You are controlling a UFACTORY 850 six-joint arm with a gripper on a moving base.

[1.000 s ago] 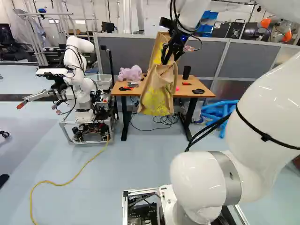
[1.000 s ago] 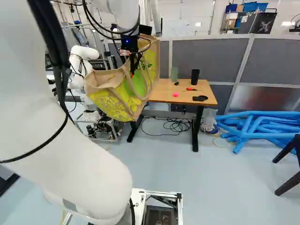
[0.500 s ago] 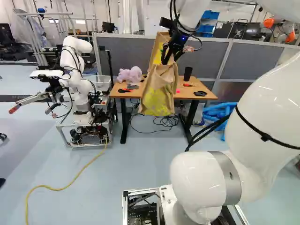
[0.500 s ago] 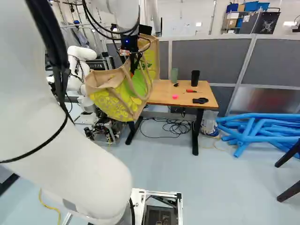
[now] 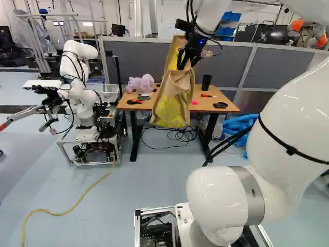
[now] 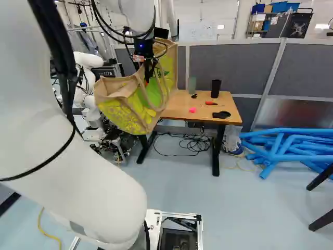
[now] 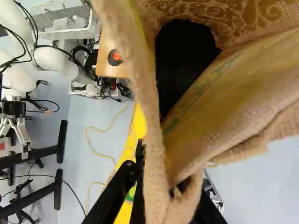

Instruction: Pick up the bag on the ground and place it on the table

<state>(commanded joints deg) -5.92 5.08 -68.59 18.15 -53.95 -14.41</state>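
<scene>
Base: it has moved since the earlier frames, and we see the desk (image 6: 179, 104) a little nearer. Our arm (image 5: 211, 15) holds the same pose over its joint, and the bag (image 6: 125, 107) rides along with it.

Bag: hanging in the air on the near side of the desk, mouth open, well off the floor. It looks tilted, its body sagging to one side.

Fingers (image 7: 114, 192): pinching a bunched fold of the bag's edge between them; whether that takes in a strap as well, we can't tell.

Handling: soft, floppy cloth, probably light, and coarse enough not to slip easily. It will likely swing if we hurry. We'd keep the hold at the top edge, or by the straps, so the body hangs beneath.

Desk: carries a pink toy (image 5: 140, 83) and a black cup (image 5: 206, 82). We judge the pick done and the placing left.

Next: carry the bag on over the desk, its bottom above the top, then lower and let go. A low pass could snag the desk's edge or sweep the cup and toy aside.
</scene>
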